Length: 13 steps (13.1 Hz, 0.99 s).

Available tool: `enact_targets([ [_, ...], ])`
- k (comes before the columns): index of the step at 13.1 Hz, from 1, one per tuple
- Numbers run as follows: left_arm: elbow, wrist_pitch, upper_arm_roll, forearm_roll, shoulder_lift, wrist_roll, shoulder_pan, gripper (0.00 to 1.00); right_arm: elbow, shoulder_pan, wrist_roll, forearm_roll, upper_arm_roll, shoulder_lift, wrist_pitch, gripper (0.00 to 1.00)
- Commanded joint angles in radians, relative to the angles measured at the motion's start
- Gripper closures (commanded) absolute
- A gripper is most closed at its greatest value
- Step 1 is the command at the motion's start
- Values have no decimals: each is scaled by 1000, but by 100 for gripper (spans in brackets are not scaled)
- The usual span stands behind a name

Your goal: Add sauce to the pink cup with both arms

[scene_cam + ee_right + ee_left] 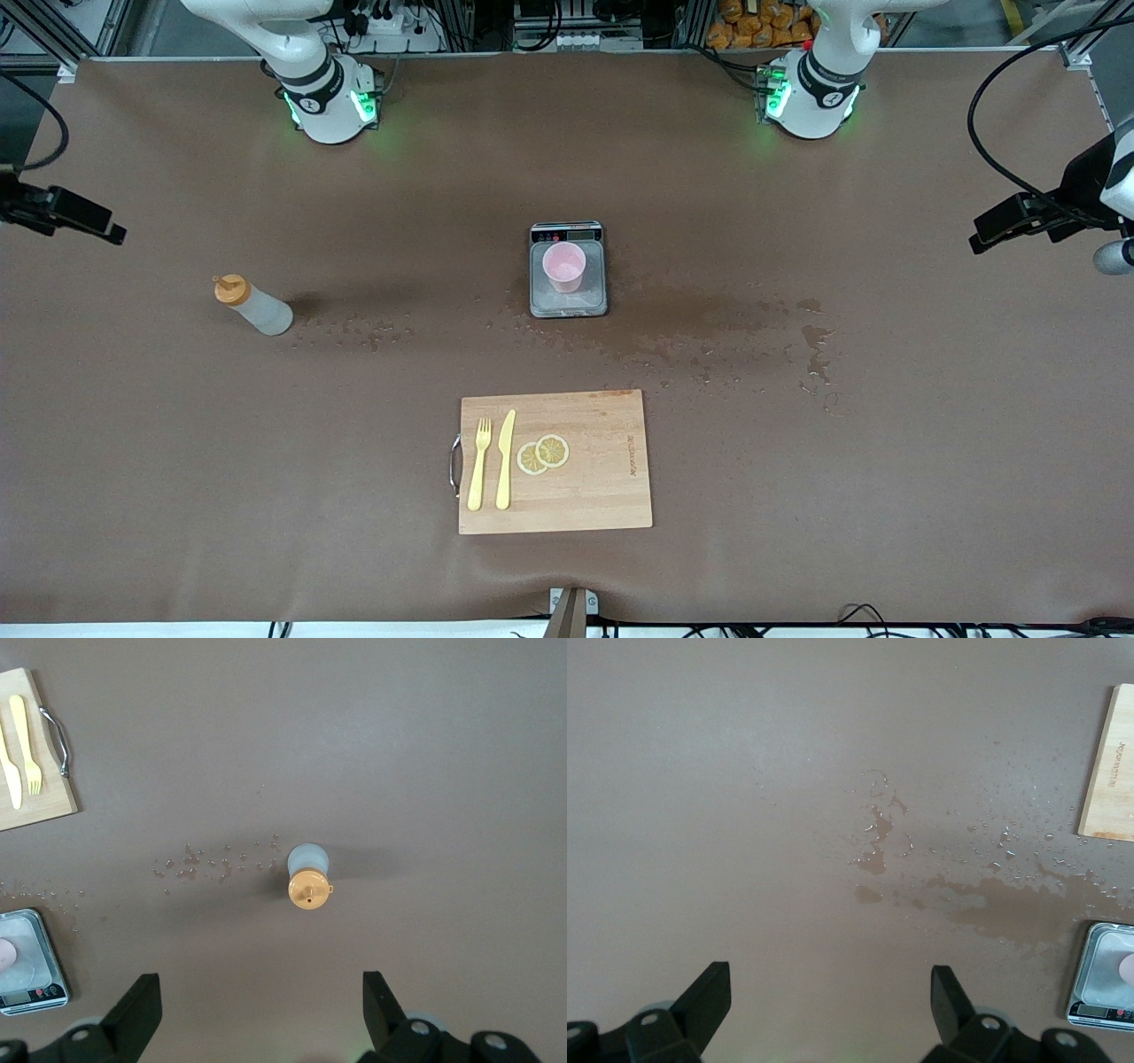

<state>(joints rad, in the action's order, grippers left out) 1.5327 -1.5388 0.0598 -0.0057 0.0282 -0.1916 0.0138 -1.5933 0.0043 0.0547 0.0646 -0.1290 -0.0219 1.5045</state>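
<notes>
The sauce bottle (257,308), whitish with an orange nozzle cap, stands upright on the brown table toward the right arm's end. From above it shows in the right wrist view (308,873). The pink cup (563,266) stands upright on a small grey scale (568,299) at mid-table. Its edge shows in the left wrist view (1127,967). My right gripper (260,979) is open and empty, high over the table beside the bottle. My left gripper (829,973) is open and empty, high over bare table toward the left arm's end. The left arm waits; the right arm is moving.
A wooden cutting board (602,478) lies nearer the front camera than the scale. It holds a yellow fork (479,465), a yellow knife (505,461) and two lemon slices (543,454). Wet patches and droplets (709,332) spread between bottle, scale and the left arm's end.
</notes>
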Motion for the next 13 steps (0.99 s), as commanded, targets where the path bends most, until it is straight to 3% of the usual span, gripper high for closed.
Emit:
enact_targets([
  [1,9,-1,6,0,-27,21,3,0,-4,-23,-10,-20,11,7,42,0],
  [4,7,9,8,0,-43,23,3,0,122,-15,-18,-74,14,63,37,0],
  [13,-12,46,20,0,-65,76,2,0,128,-4,-7,-43,17,71,45,0],
])
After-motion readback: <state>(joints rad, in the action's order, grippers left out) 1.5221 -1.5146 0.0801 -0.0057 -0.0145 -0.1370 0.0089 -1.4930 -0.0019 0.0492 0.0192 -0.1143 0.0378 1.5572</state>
